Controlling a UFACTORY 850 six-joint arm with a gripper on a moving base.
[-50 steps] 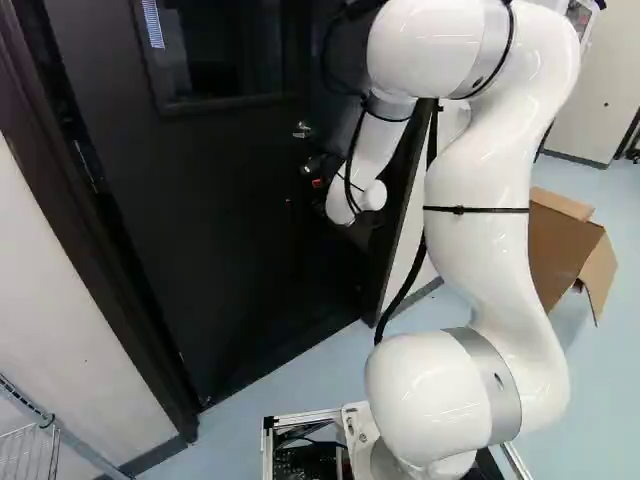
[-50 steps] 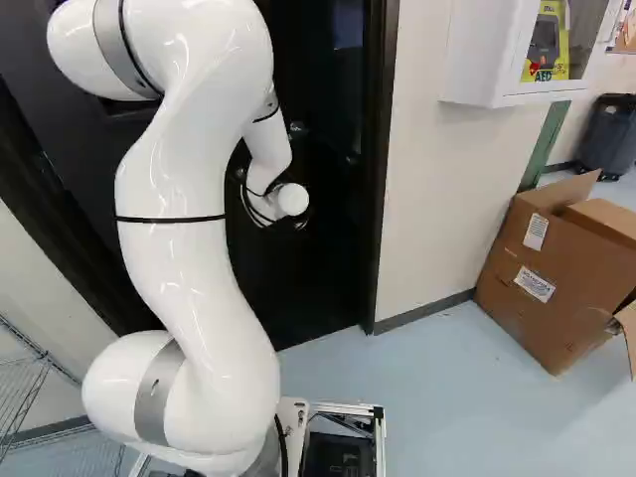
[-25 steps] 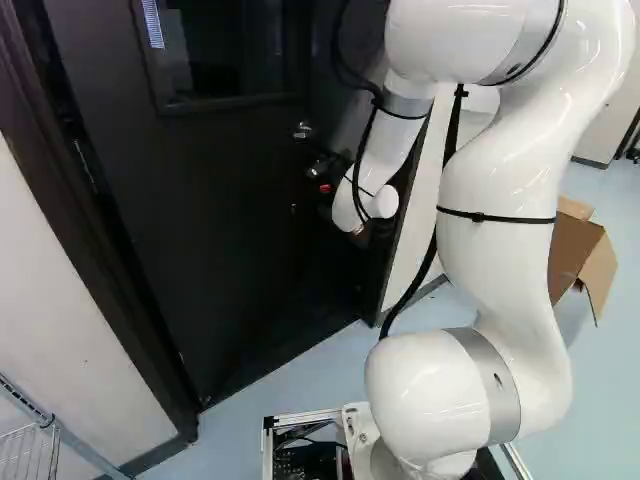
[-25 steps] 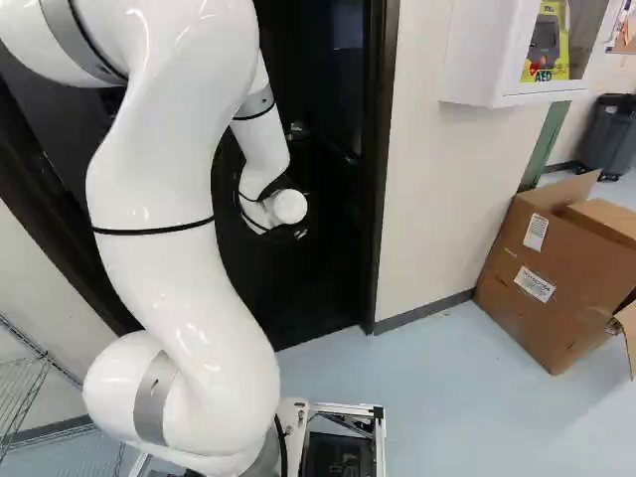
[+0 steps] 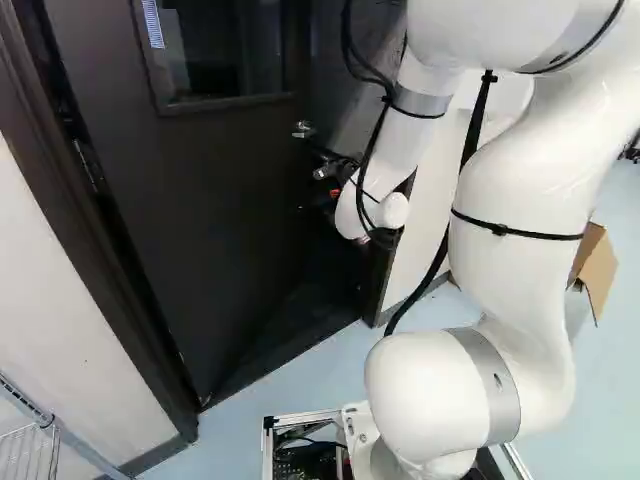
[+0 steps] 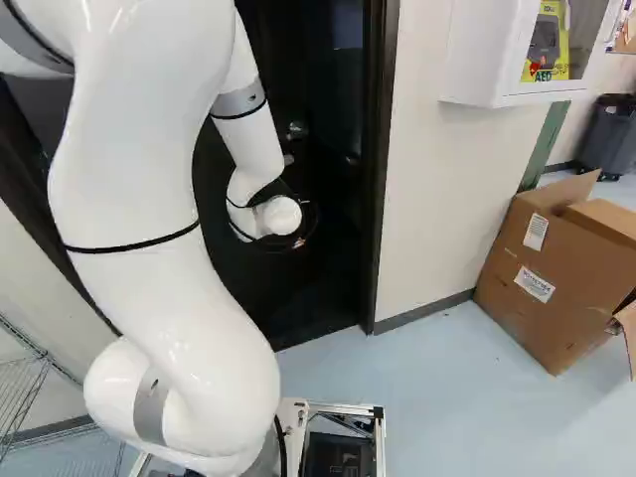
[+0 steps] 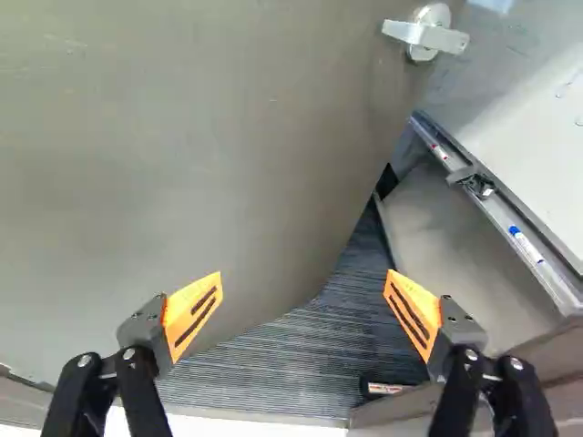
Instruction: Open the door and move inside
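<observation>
Two fingers of the gripper (image 5: 330, 182) spread wide apart, orange pads (image 7: 193, 314) facing each other across open space. Compared with the earlier frames: door (image 5: 200, 250) unmoved, with the same gap between its free edge and the doorway frame (image 6: 381, 149). Base in the same position. Arm (image 6: 164, 288) shifted against its lowest joint: elbow nearer the right edge of the left base view, nearer the left edge of the right base view; gripper carried forward. Door handle (image 7: 426, 35) near the door's free edge, well apart from both fingers. Through the opening: ribbed dark floor (image 7: 282, 364), ahead of and between the fingers.

Containers: narrow tray (image 7: 506, 218) along the lower edge of a whiteboard (image 7: 547, 100), holding a blue-capped marker (image 7: 526, 246), a red-tipped marker (image 7: 440, 152) and a small dark item (image 7: 478, 187) between them. White wall cabinet (image 6: 489, 50) at the top right of the right base view, with a yellow device (image 6: 545, 45) inside. Below, on the floor, cardboard box (image 6: 547, 268) tilted, flaps open, contents hidden. Beyond it, dark bin (image 6: 608, 139), likewise with contents hidden.
</observation>
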